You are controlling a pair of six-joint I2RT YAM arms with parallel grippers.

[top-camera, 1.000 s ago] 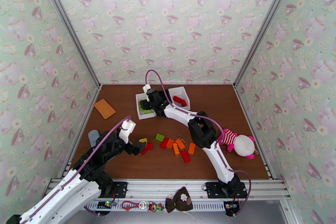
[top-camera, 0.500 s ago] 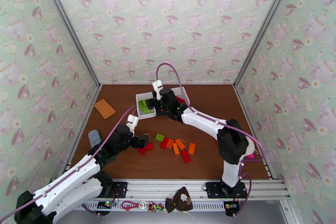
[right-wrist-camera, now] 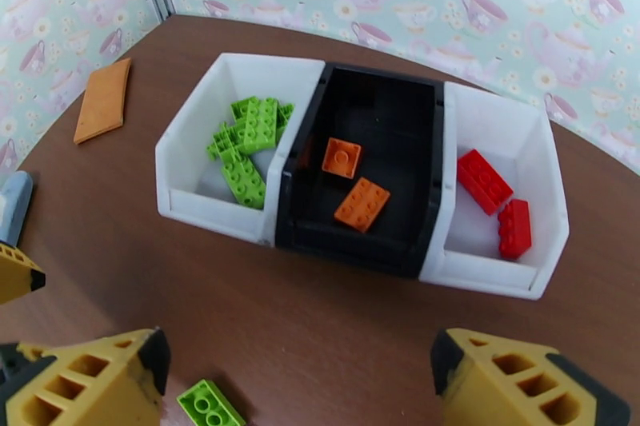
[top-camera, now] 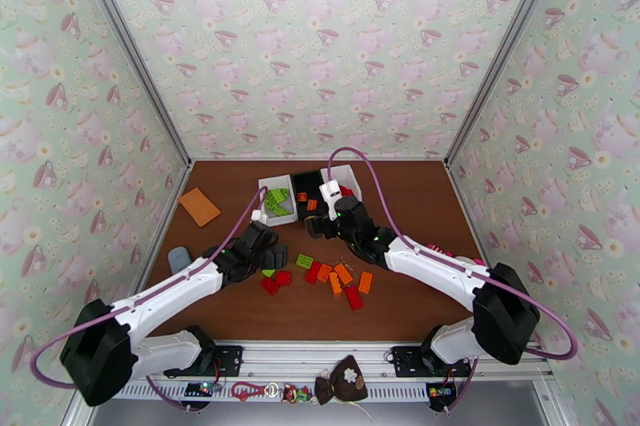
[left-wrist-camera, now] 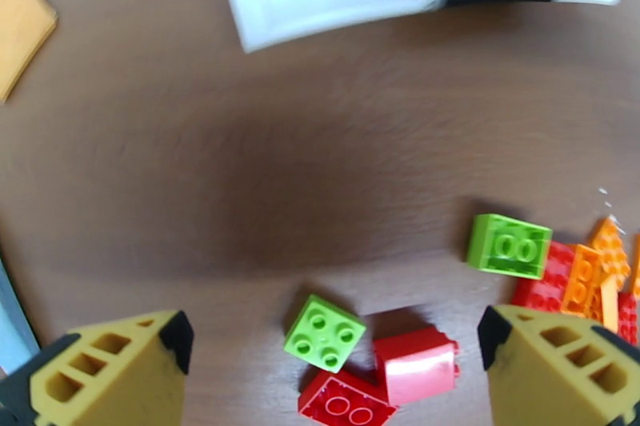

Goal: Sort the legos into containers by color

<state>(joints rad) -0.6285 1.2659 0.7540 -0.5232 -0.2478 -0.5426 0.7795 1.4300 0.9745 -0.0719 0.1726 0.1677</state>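
1. Step in hand, as we read it: picking a green from the loose pile (top-camera: 336, 280). The left claw (left-wrist-camera: 334, 336) is lined up over the green square brick (left-wrist-camera: 324, 332), fingers spread wide, one on either side, nothing pinched. We can't tell its height above the table from the wrist view.
2. The right claw (right-wrist-camera: 300, 352) is spread and empty. It hangs between the bins and the pile, facing the bins.
3. The left white bin (right-wrist-camera: 192, 180) holds the greens, the black bin (right-wrist-camera: 352, 248) holds two oranges, and the right white bin (right-wrist-camera: 552, 220) holds two reds. About ten bricks lie on the table, so we judge the sort partly done.
4. Next move: lower the left claw, close on the green square's sides, lift, and carry it to the left white bin.
5. It needs a clean pinch. Two red bricks (left-wrist-camera: 416, 364) sit at the green square's near-right corner, touching or just beside; we can't tell which. A sloppy close could drag them along.
6. In the top view the right claw is near the left claw's route to the bin. We'd hold it off to avoid a clash.
7. A second green brick (left-wrist-camera: 509, 244) sits against the red and orange cluster. It looks like the likely next pick.
8. The orange card (top-camera: 199, 206) and the grey-blue oblong thing (top-camera: 179, 260) are on the left, apart from the pile. They aren't bricks, so leave them.
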